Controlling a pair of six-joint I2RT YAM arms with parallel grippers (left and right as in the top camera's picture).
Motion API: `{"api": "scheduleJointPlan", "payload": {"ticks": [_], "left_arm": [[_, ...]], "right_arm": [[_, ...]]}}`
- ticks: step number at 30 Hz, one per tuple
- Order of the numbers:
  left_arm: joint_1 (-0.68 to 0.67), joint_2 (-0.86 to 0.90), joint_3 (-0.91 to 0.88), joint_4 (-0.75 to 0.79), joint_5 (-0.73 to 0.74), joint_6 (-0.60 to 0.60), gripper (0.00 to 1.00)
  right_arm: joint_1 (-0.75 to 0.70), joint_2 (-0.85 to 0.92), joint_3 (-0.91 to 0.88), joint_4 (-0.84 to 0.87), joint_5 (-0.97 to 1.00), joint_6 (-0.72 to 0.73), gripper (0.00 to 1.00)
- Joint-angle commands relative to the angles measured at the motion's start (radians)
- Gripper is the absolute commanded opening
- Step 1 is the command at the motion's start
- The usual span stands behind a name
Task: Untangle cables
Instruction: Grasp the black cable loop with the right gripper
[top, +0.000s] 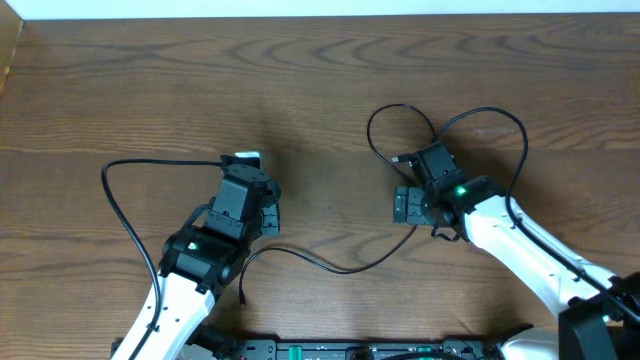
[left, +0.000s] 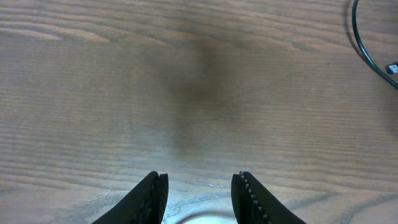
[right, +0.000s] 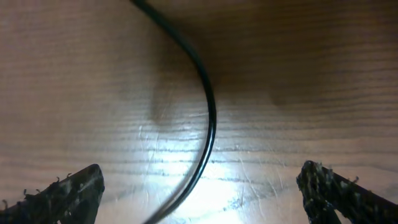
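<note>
Item: black cable (top: 348, 270). A thin, round, glossy cord, limp, laid loose across the desk (top: 320, 60) in long open curves. A shallow sag crosses the middle, and a loop that appears to cross itself lies beside the right arm; a small dark plug (left: 392, 68) shows at a free end. Position for the grasp: a stretch lies flat on the wood between the right fingers (right: 68, 193), about midway. Its long axis runs away from the wrist with a gentle bend, crosswise to the line on which they would close. The right arm is plainly the nearer to this loop. Right fingers: spread very wide, rough black tips, nothing in them. The short pale piece at the tip of the left arm is part of its camera mount. Left fingers (left: 149, 199): black, with toothed inner faces, standing part-way apart over bare wood. A pale sliver shows between them at the lower edge of the wrist view; whether they grip it I cannot tell. Support: the desk is brown wood-grain, flat and matt, with a bright sheen below the right wrist. Judgement: only one loose cord lies here, and the loop seems the part left to undo.
</note>
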Motion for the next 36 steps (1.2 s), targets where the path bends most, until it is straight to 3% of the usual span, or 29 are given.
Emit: {"api": "scheduleJointPlan", "payload": {"ticks": [1, 5, 21, 36], "left_arm": [[0.004, -0.006, -0.001, -0.003, 0.016, 0.02, 0.39], [0.004, -0.006, -0.003, -0.005, 0.017, 0.02, 0.46], [0.004, -0.006, -0.004, -0.005, 0.016, 0.02, 0.46], [0.004, -0.008, -0.004, -0.015, 0.016, 0.019, 0.46]], "right_arm": [[0.014, 0.036, -0.002, 0.022, 0.051, 0.092, 0.96], [0.018, 0.059, -0.002, 0.036, 0.06, 0.125, 0.95], [0.091, 0.139, -0.002, 0.036, 0.088, 0.291, 0.95], [0.159, 0.166, -0.002, 0.109, 0.031, 0.306, 0.71]]}}
